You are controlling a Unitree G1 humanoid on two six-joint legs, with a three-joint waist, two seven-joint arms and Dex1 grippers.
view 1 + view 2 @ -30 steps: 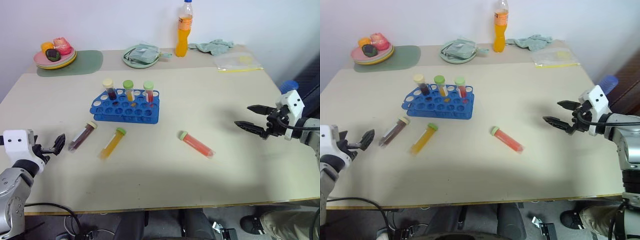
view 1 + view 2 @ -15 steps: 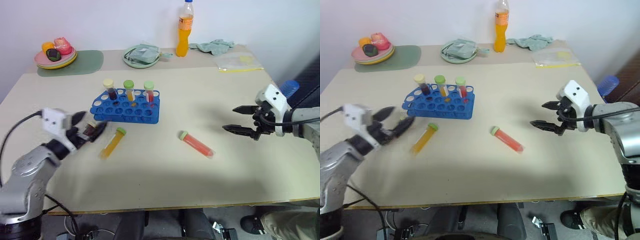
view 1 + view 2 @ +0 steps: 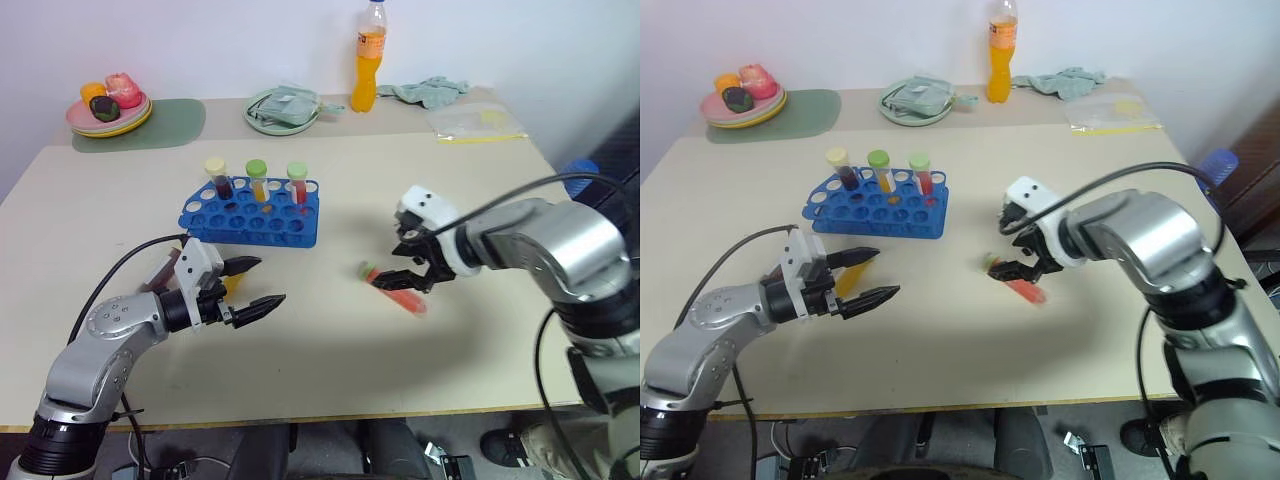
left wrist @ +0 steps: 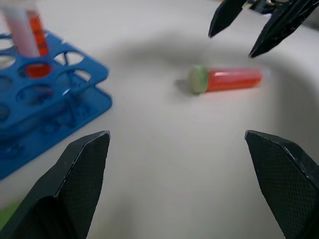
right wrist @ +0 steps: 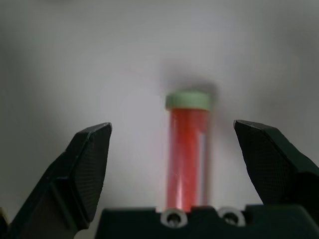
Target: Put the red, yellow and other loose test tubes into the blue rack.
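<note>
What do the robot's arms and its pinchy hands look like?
Both arms are shiny silver-grey metal with rounded, tube-like parts. Each wrist has a small white block, and a thin black cable loops along each arm. The left gripper and the right gripper each have two black, pointed fingers; close up, those fingers look like wedges with a fine woven texture.

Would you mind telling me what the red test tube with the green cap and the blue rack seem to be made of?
Red test tube with the green cap: likely clear plastic, possibly glass, since the red liquid shows through; its cap looks matte plastic. Blue rack: apparently moulded plastic with a slight sheen, uniformly coloured, with round holes.
</note>
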